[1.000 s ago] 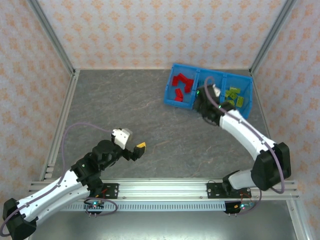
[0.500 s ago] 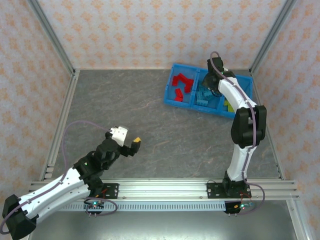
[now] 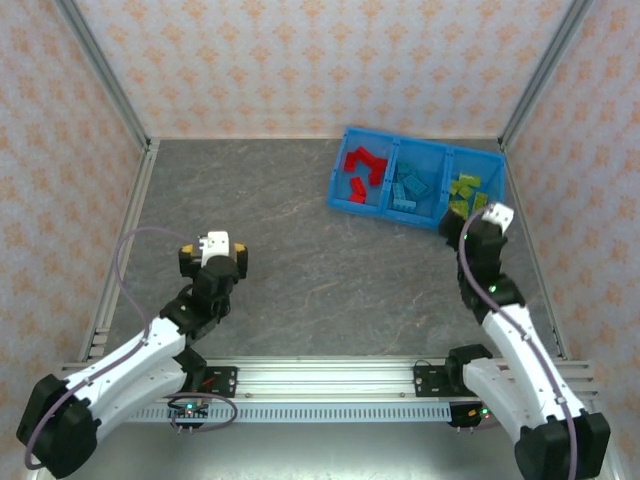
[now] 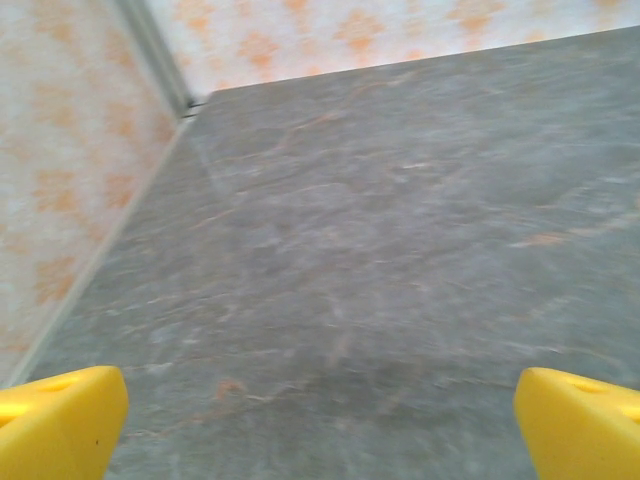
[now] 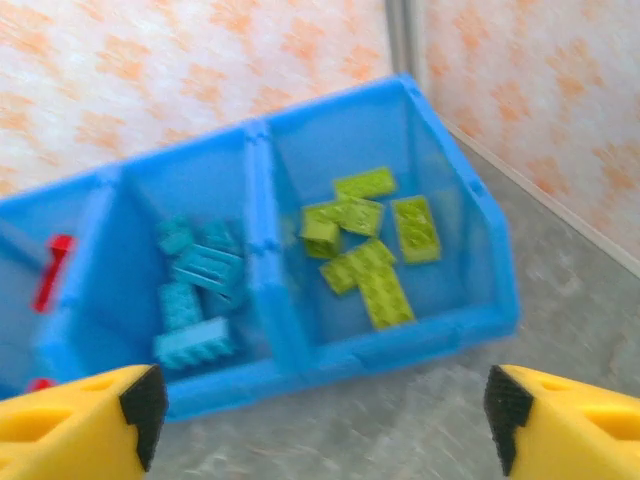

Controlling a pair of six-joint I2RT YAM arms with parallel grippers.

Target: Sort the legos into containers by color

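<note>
legos [image 5: 375, 280], small studded plastic bricks, lie colour-sorted in the long bright-blue plastic bin [image 5: 400, 345] just ahead of the right claw [image 5: 320, 420], spread wide and empty; left claw [image 4: 320, 425] equally wide, empty.

grey marbled tabletop [image 3: 300, 240] | orange-patterned walls [image 3: 300, 60] | aluminium rail [image 3: 330, 372] along near edge

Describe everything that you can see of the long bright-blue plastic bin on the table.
The long bright-blue plastic bin is one smooth moulded piece, open on top, with thin divider walls that make three square compartments. It stands upright on the grey stone-patterned table, slightly turned, near the far right corner. Its left compartment holds red studded bricks, the middle one blue bricks, the right one lime-green bricks.
</note>
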